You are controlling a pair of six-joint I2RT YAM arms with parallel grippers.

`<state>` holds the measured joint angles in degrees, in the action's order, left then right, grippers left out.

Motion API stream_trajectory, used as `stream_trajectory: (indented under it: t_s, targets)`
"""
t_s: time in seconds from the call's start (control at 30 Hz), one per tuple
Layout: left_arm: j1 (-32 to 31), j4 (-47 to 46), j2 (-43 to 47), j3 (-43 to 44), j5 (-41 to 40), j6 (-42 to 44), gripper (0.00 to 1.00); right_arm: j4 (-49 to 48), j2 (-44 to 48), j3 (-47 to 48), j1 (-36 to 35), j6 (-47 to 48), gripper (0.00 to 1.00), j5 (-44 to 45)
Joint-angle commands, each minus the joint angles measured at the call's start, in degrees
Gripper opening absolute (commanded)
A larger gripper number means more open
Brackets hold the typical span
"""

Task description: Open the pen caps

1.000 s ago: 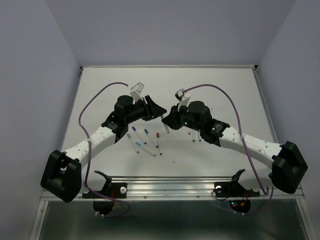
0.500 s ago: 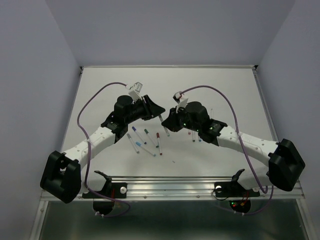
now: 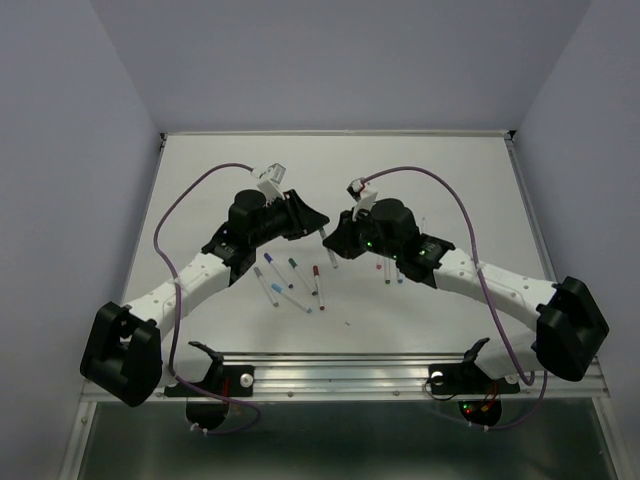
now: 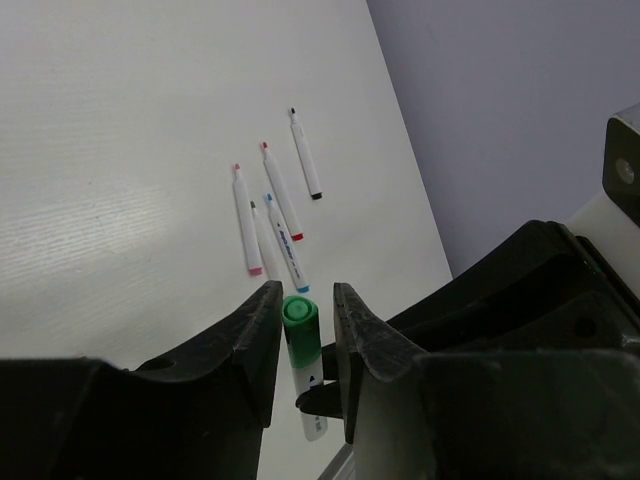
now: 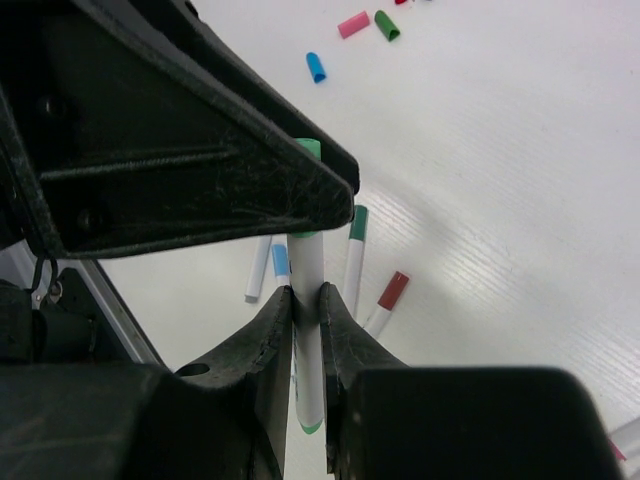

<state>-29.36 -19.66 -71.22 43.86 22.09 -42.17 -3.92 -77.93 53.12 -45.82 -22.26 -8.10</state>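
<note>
Closest in, loose pens point(image 3: 317, 283) flat on the counter point(image 3: 450, 180), same spots as a second ago. Just past them, nudged the left gripper a touch since then, now nose to nose with the right gripper above the counter. Right one clamped tight on a white pen point(image 5: 306, 262), with its green cap point(image 4: 299, 330) poking up between the left one's fingers. Can't tell if properly pinched yet, maybe a sliver of gap on one side. Probably about set for the pull. Both arms reaching forward, angled inward. Further out, a few pulled caps point(image 5: 352, 24) lying loose.
</note>
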Motion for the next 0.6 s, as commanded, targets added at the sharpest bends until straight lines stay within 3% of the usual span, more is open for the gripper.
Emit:
stream_trajectory:
  t_s: [0.0,0.13,0.27,0.47,0.53,0.57]
  targets:
    - [-0.6,-1.0,1.3,2.9,0.9,1.6,0.39,-1.4,-1.3,4.0,0.7,-0.6,0.01,0.4]
    - [-0.6,-0.6,1.5,3.0,0.3,1.7,0.38,-1.4,-1.4,4.5,0.7,-0.2,0.01,0.0]
    - [-0.6,-0.2,1.7,3.2,-1.5,1.3,0.13,-1.3,-1.8,4.4,0.7,0.0,0.01,-2.0]
    - [-0.6,0.0,1.7,3.3,-2.1,0.9,0.04,0.1,-1.7,3.7,1.3,1.2,0.01,-2.5]
    - [-0.6,0.1,1.6,3.3,-2.3,0.6,0.0,0.4,-1.4,3.5,1.3,1.5,0.17,-2.5]
    - [-0.7,0.0,1.6,3.3,-2.2,0.3,0.0,0.5,-1.4,3.4,1.3,1.6,0.4,-2.3]
